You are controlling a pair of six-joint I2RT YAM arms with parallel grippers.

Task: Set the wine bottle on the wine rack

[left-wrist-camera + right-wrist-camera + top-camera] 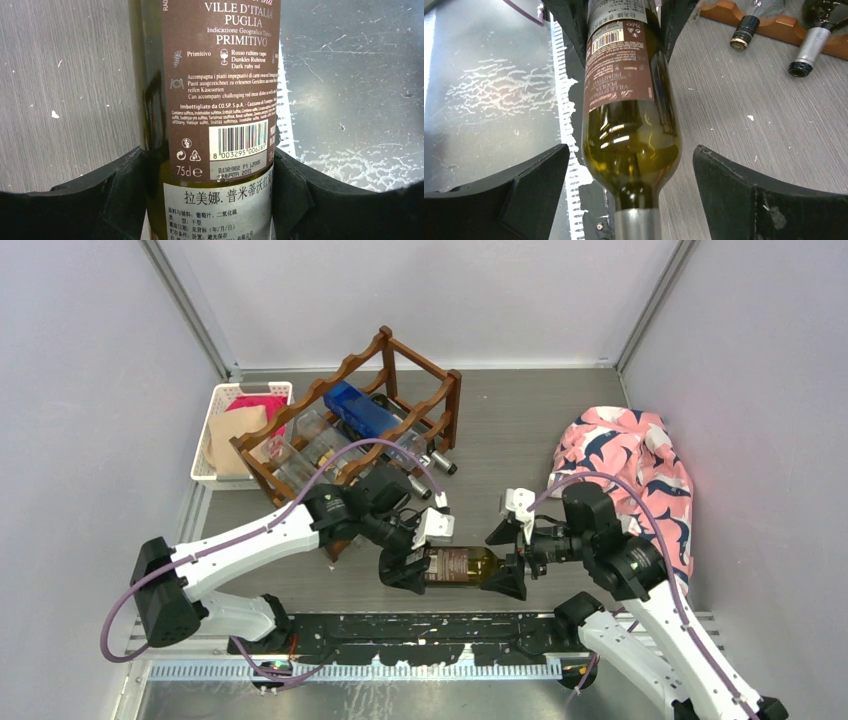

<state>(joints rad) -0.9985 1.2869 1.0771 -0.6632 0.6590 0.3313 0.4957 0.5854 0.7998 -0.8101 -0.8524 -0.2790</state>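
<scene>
Bottle (460, 566) lies horizontal, on the near side of the rack (453, 410) and apart from it, between the two grippers. It is held up off the table.

Left gripper (405, 568) is closed on the bottle's base end. Left wrist view shows both fingers (120, 190) pressed against the glass.

Right gripper (512, 575) is spread wide around the shoulder and neck. Its fingers (524, 190) stand off the glass on both sides and hold nothing.

The rack already holds other bottles and a blue (362, 410) box. Basket (205, 440) sits just left of the rack. Cloth (625, 470) lies well to its right.
</scene>
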